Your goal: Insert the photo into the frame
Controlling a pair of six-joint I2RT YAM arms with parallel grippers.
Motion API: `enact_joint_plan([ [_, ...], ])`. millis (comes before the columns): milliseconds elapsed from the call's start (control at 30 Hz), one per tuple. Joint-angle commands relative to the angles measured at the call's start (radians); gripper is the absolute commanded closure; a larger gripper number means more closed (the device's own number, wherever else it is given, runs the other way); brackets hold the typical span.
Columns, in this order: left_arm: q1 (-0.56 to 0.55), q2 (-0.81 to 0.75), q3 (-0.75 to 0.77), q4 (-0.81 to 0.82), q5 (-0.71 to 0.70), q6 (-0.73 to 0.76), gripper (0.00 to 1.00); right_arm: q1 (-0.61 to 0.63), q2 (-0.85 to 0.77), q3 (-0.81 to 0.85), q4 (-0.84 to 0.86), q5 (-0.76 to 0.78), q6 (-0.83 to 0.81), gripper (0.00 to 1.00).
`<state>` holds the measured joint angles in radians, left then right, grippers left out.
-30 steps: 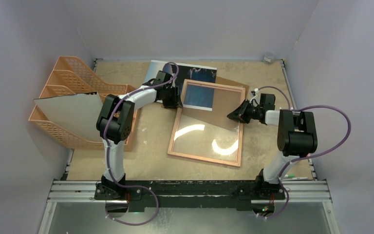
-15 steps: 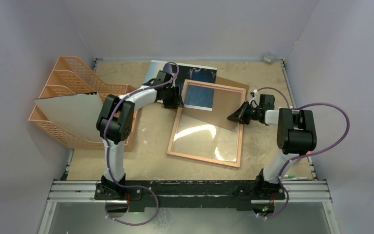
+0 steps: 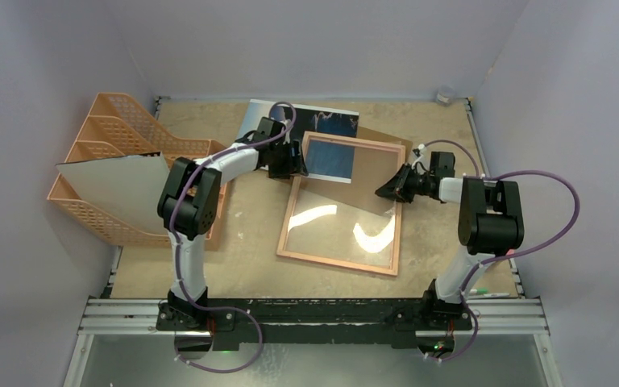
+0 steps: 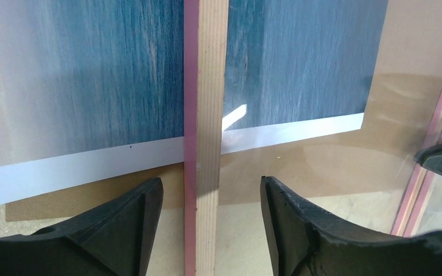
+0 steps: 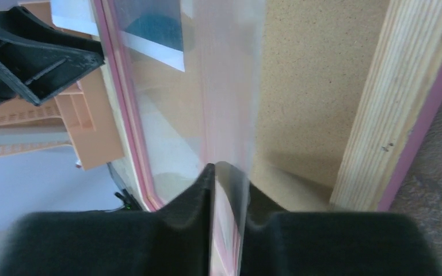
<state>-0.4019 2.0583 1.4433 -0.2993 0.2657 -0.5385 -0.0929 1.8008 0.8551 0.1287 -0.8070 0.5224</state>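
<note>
Pink frame (image 3: 334,264), one; sea photo (image 3: 334,121), one.

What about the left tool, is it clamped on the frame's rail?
No, the left tool is open, one finger either side of the frame rail with a visible gap on both.

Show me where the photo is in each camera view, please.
Top external: the photo lies far centre, partly under the frame.
Left wrist: the photo fills the upper half, crossed by the frame.
Right wrist: the photo is a blue patch top left, through the pane.
Shared landmark: the frame's pink-edged wooden side.
</note>
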Motion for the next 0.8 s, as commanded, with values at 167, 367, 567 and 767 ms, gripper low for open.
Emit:
enact_joint_plan([
  [167,-0.002,-0.080,-0.018,0.032,-0.012,0.004,0.29,0.002,-0.073,-0.030,-0.044,0.016,0.009,0.64],
  [367,-0.002,-0.086,-0.009,0.046,-0.041,0.000,0.29,0.002,-0.113,-0.047,-0.045,0.062,0.021,0.58],
  [567,-0.002,-0.067,0.031,0.127,-0.082,0.002,0.30,0.002,-0.094,-0.038,-0.035,0.065,0.020,0.61],
  [767,-0.002,-0.047,0.036,0.280,-0.129,-0.003,0.32,0.017,-0.061,-0.033,-0.030,0.071,0.015,0.78],
])
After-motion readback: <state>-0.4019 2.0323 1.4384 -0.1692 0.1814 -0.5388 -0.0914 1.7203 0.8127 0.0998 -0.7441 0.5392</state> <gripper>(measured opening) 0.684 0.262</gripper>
